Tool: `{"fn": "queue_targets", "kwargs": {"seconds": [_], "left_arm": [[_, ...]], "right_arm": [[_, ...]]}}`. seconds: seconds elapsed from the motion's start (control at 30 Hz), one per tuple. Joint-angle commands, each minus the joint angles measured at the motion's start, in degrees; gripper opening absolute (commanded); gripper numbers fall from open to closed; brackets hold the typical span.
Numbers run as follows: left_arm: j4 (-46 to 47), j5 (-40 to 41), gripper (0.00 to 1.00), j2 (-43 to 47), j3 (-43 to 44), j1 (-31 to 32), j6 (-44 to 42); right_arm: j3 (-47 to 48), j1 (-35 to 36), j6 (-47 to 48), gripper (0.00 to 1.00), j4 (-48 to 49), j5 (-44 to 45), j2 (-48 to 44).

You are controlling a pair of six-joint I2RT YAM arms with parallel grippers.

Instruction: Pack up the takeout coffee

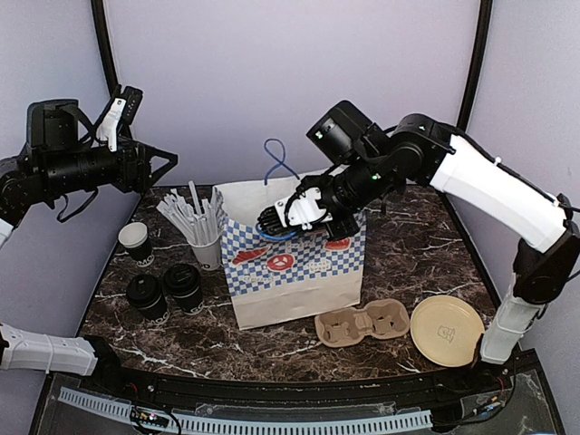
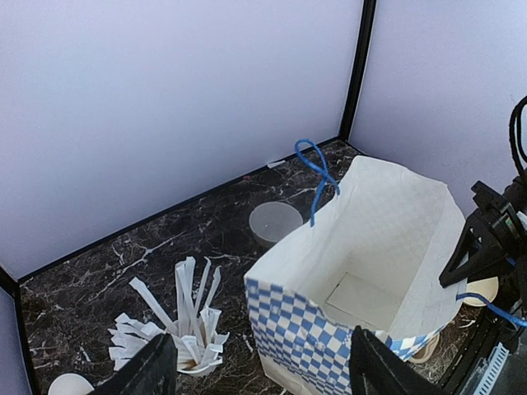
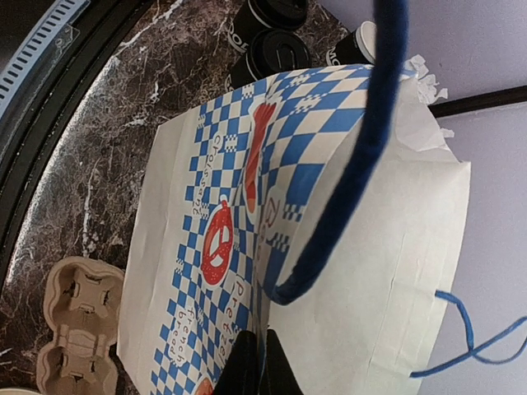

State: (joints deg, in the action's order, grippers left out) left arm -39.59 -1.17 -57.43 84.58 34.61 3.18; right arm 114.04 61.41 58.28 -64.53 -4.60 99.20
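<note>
The step in hand is preparation of the paper bag [image 1: 294,281]: no coffee is packed yet. The right gripper [image 1: 275,220] sits at the bag's near rim beside the blue handle [image 3: 346,189], and its wrist view shows the fingers pressed together on the paper wall, so treat it as clamped on the bag, holding the mouth open. The left gripper [image 2: 262,350] hangs high above the table [image 1: 408,245] with its fingers spread wide apart and nothing between them. Its camera looks into the bag, where only the bare white floor shows. Two lidded cups [image 1: 147,294] stand touching each other near the table's left front, well apart from the bag. One cup [image 1: 135,238] stands just behind them, with a white lid on it. For the next move, you will probably need to bring the left gripper down over a lidded cup, approaching clear of the cup of white sticks [image 1: 201,227] just beside the bag. Grip below the lid, carry the cup upright over the rim, and set it on the bag floor. The cardboard carrier [image 1: 362,324] lies unused in front of the bag.
</note>
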Motion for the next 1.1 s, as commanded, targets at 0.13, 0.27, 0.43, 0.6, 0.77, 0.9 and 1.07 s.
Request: {"fn": "queue_targets", "kwargs": {"seconds": [0.13, 0.27, 0.43, 0.6, 0.77, 0.9, 1.07], "left_arm": [[-0.3, 2.12, 0.74, 1.16, -1.47, -0.17, -0.4], [0.07, 1.98, 0.74, 0.9, -1.29, -0.24, -0.37], [0.24, 1.34, 0.74, 0.52, -1.23, -0.29, -0.01], [-0.26, 1.34, 0.74, 0.75, -1.61, -0.17, 0.34], [0.48, 1.34, 0.74, 0.53, -2.01, -0.17, 0.19], [0.51, -0.97, 0.79, -2.16, -0.64, -0.21, -1.29], [-3.33, -2.89, 0.8, -10.54, 7.26, -0.16, -5.33]], "right_arm": [[5.3, 4.11, 4.33, 0.0, 0.97, 9.35, 3.08], [8.03, 4.6, 4.95, 0.0, 0.75, 10.08, 4.12], [3.07, 4.6, 3.37, 0.0, 1.43, 9.19, 3.3], [-4.78, 4.6, 1.86, 0.0, 0.92, 8.09, 0.52], [-9.09, 4.69, 0.84, 0.07, -1.26, 5.41, -1.46], [-6.22, 4.61, -0.56, 0.35, -4.65, 2.96, -2.73], [-1.73, 1.74, -1.9, 0.54, -6.93, 1.79, -4.75]]}}
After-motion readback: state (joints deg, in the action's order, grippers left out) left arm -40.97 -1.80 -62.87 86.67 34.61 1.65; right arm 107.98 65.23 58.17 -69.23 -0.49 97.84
